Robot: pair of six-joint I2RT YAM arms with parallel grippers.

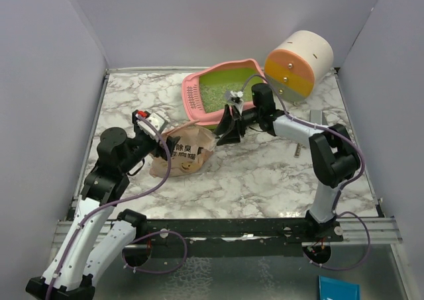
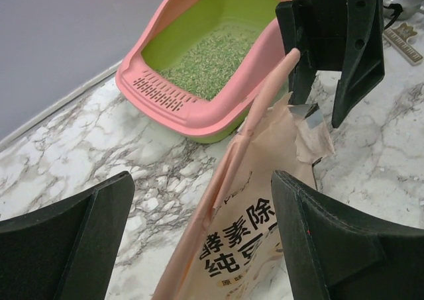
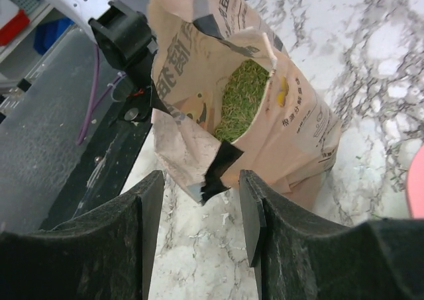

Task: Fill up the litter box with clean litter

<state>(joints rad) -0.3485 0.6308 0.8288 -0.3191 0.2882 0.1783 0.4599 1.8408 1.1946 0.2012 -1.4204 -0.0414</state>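
Two arms, both reaching inward, well above marble table (image 1: 265, 174). Left gripper (image 2: 202, 187): fingers spread wide, one tan litter pouch (image 1: 189, 151) lying between them, unclamped. Right gripper (image 3: 199, 177): pointed nearly level at pouch, fingers apart, torn taped lip just ahead of tips; contact unclear. Clean litter (image 3: 242, 98) visible inside open pouch mouth, more in one pink litter box (image 1: 190, 95) ahead of left gripper, beyond pouch, close beside right gripper. One round drawer cabinet (image 1: 298, 65) behind right wrist.

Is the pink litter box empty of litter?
No, the left wrist view shows greenish litter granules spread over the floor of the litter box.
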